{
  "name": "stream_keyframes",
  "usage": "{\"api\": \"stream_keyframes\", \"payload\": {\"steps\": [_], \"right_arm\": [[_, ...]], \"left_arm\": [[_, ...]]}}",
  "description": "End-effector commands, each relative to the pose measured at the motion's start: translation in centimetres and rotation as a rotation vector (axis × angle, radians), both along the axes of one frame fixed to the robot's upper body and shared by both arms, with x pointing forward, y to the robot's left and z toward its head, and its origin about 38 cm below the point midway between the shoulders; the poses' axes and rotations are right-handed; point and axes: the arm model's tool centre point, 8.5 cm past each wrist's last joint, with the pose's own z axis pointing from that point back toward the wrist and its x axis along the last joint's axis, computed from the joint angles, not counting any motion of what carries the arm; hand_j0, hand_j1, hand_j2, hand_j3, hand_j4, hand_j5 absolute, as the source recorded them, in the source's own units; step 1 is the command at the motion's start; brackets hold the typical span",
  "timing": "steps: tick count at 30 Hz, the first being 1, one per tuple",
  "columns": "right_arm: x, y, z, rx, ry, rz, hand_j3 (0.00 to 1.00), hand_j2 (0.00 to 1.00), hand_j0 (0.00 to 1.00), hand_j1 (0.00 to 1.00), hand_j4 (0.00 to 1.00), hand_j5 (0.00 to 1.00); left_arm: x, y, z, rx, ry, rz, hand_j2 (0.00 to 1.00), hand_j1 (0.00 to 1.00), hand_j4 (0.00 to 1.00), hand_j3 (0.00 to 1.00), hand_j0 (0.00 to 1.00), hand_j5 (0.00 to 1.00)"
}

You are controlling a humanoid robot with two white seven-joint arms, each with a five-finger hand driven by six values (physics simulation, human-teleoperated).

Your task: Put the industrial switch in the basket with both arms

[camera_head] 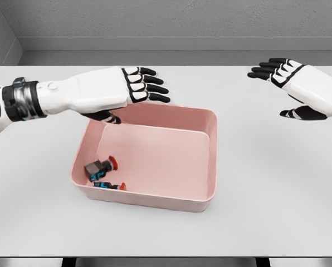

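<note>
A pink rectangular basket [208, 161] sits in the middle of the white table. Two small industrial switches lie in its front left corner: a grey one with a red button [101, 167] and a darker one with blue parts [106, 185] just in front of it. My left hand [146, 86] hovers over the basket's back left rim, fingers stretched out flat and holding nothing. My right hand [283, 83] hangs in the air at the far right, well away from the basket, fingers spread with nothing in them.
The white table [277, 211] extends around the basket, with its front edge near the bottom of the view. A grey wall rises behind the table's far edge.
</note>
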Motion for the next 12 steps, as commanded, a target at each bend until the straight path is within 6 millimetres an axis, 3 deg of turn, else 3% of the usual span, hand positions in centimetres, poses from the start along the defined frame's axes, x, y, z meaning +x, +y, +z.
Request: {"api": "stream_keyframes", "payload": {"steps": [1,3,6,10,12], "right_arm": [[0.0,0.0,0.0,0.005,0.003,0.0,1.0,1.0,1.0,1.0,1.0,1.0],[0.0,0.0,0.0,0.008,0.003,0.001,1.0,1.0,1.0,1.0,1.0,1.0],[0.0,0.0,0.0,0.008,0.003,0.001,1.0,1.0,1.0,1.0,1.0,1.0],[0.0,0.0,0.1,0.006,0.001,0.0,1.0,1.0,1.0,1.0,1.0,1.0],[-0.1,0.0,0.0,0.006,0.003,0.001,1.0,1.0,1.0,1.0,1.0,1.0]], "left_arm": [[1.0,3.6,0.5,-0.007,0.04,0.091,1.0,1.0,1.0,1.0,1.0,1.0],[1.5,7.7,0.5,-0.008,0.095,0.192,1.0,1.0,1.0,1.0,1.0,1.0],[2.0,12.4,-0.2,0.002,0.129,0.322,1.0,1.0,1.0,1.0,1.0,1.0],[1.9,15.1,-0.5,0.016,0.14,0.394,1.0,1.0,1.0,1.0,1.0,1.0],[2.1,15.4,-0.3,0.02,0.131,0.404,1.0,1.0,1.0,1.0,1.0,1.0]]}}
